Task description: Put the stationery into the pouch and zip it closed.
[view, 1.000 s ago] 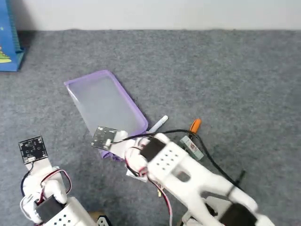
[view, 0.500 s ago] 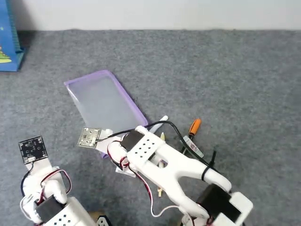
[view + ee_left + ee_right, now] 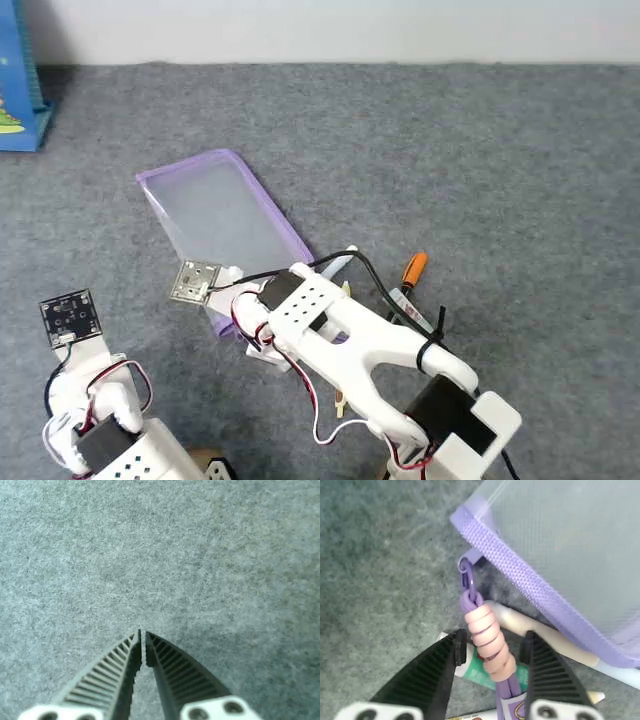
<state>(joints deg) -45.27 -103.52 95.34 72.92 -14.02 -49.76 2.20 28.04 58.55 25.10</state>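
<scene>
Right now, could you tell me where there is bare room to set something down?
Bare grey mat lies right of the orange-capped pen and along the far edge beyond the purple pouch. It is crowded at the pouch's near corner, where the right gripper straddles the zip pull among pens.

The pouch [image 3: 215,215], clear with a purple edge, lies flat on the grey bench [image 3: 500,160], its length running on a slant from far left to near right. The right arm [image 3: 350,335] stretches in from the near right edge, and its wrist covers the pouch's near end. A white pen [image 3: 338,263] pokes out beside that end. An orange-capped pen [image 3: 413,268] lies just right of the arm. The left arm [image 3: 95,425] sits at the near left corner, well apart from the pouch. A blue box [image 3: 18,85] stands at the far left edge.
</scene>
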